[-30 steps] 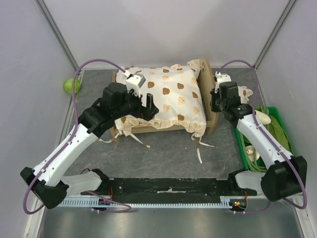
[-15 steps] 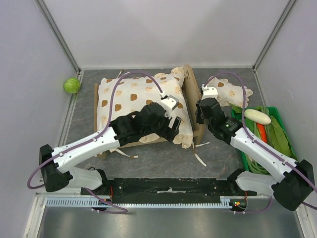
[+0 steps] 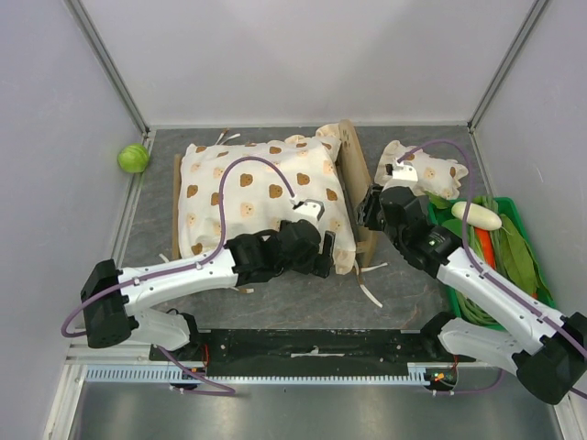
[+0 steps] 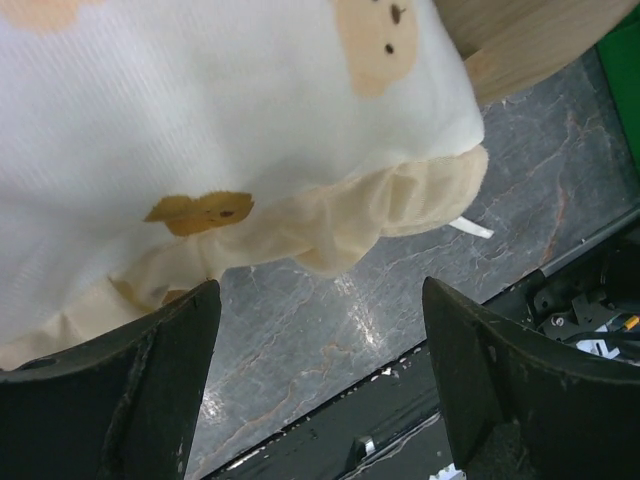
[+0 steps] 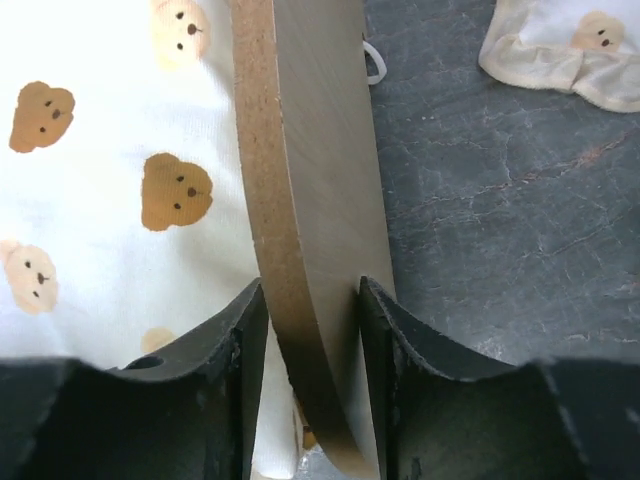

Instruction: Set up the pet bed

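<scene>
Moved since a second ago: the pet bed (image 3: 353, 174) has slid left and toward the near edge, and the left arm has swung in along its front.

- Far left: green ball (image 3: 133, 158) against the wall, well apart from everything else.
- Bed sits mid-tabletop (image 3: 303, 293), long axis left to right, headboard at the right end. Light wood, low rail showing at the left end. A cream bear-print cushion (image 3: 257, 192) covers the base, its ties trailing over the front edge.
- Left gripper (image 4: 318, 300): fingers spread wide, holding nothing. It is just off the cushion's near right corner, and the frilled edge hangs ahead of it.
- Right gripper (image 5: 308, 290): one finger on each side of the upright headboard (image 5: 310, 200), both very close to the wood. Can't tell from the wrist view whether they are pressing on it.
- Right of the headboard: a small frilled bear-print pillow (image 3: 424, 170) lies on the tabletop, apart from the bed.
- Far right: green bin (image 3: 503, 200) of vegetables.
</scene>
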